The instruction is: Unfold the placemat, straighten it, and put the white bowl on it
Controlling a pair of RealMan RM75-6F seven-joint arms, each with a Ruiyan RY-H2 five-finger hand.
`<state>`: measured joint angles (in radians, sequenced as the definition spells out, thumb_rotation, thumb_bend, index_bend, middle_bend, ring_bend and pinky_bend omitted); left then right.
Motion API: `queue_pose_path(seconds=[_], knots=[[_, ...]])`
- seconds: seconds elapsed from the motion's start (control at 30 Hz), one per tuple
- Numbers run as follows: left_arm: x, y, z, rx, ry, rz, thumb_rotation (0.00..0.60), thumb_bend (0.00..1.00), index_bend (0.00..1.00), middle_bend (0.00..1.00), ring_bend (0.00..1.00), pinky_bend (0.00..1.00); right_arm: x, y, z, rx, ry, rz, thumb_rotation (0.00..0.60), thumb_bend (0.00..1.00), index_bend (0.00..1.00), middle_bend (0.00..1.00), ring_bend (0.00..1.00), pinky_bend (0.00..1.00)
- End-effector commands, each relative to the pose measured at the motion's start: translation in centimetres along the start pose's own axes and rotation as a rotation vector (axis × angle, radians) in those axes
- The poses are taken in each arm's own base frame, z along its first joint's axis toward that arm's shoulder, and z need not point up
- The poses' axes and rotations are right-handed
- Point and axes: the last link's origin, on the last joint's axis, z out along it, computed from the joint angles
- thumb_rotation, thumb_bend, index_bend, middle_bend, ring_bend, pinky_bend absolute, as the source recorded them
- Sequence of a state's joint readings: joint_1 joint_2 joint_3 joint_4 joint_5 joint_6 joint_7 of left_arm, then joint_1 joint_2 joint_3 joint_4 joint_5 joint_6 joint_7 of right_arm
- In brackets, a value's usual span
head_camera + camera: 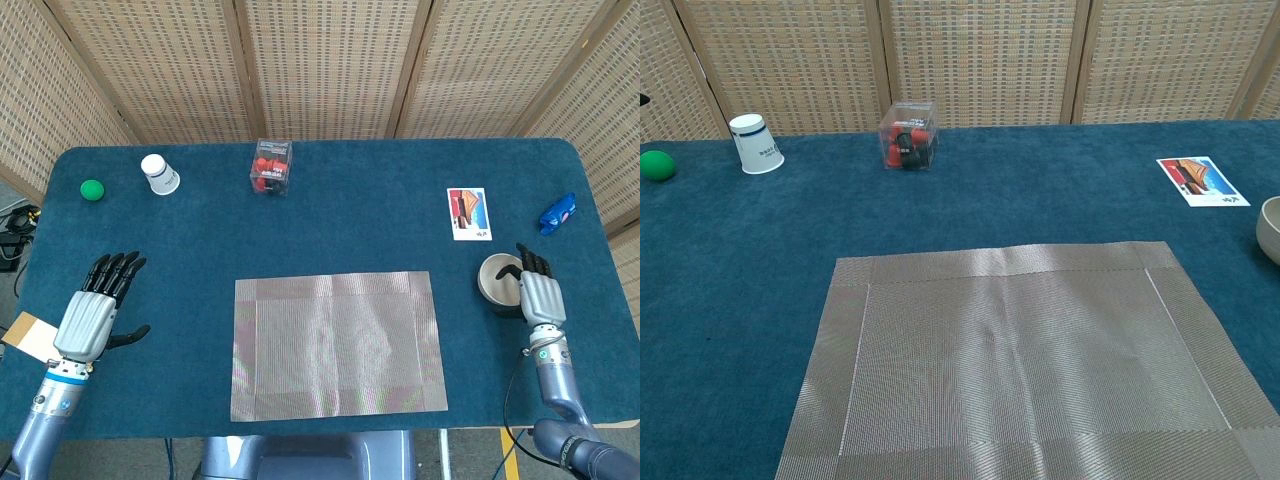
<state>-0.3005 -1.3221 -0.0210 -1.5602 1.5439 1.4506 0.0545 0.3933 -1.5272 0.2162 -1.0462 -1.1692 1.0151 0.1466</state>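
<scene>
Black fingers [533, 264] of the right hand [538, 292] cover the round white bowl [497, 280], hiding its right side; a firm grip cannot be confirmed. At nine o'clock lies the flat, woven silver placemat [338, 344] on blue felt table [370, 220]. Left hand [92, 316] rests splayed, holding nothing.

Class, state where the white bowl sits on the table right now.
In the head view the white bowl sits near the table's right edge, right of the placemat, below the picture card, with the right hand over its right side.
</scene>
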Motion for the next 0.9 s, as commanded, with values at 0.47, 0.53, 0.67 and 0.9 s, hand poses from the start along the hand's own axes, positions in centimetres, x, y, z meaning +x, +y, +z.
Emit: queue_pose_path(seconds=[0.47,0.53,0.67,0.9], knots=[[0.0,0.1,0.0,-0.004,-0.001,-0.005,0.600,0.01,0.06,0.00,0.00,0.00,-1.9,1.1,0.8,-0.028,0.017,-0.052,0.600,0.43,0.60,0.19,0.02,0.02],[0.0,0.1,0.0,-0.005,-0.001,-0.006,0.600,0.01,0.07,0.00,0.00,0.00,-1.9,1.1,0.8,-0.024,0.022,-0.047,0.600,0.46,0.61,0.20,0.03,0.02],[-0.1,0.2,0.0,-0.008,-0.002,-0.007,0.600,0.01,0.07,0.00,0.00,0.00,-2.0,1.0,0.6,-0.017,0.034,-0.040,0.600,0.48,0.65,0.21,0.04,0.03],[0.0,0.2,0.0,-0.011,0.004,-0.009,0.600,0.01,0.07,0.00,0.00,0.00,-1.8,0.7,0.4,0.000,0.046,-0.033,0.600,0.48,0.68,0.22,0.04,0.03]])
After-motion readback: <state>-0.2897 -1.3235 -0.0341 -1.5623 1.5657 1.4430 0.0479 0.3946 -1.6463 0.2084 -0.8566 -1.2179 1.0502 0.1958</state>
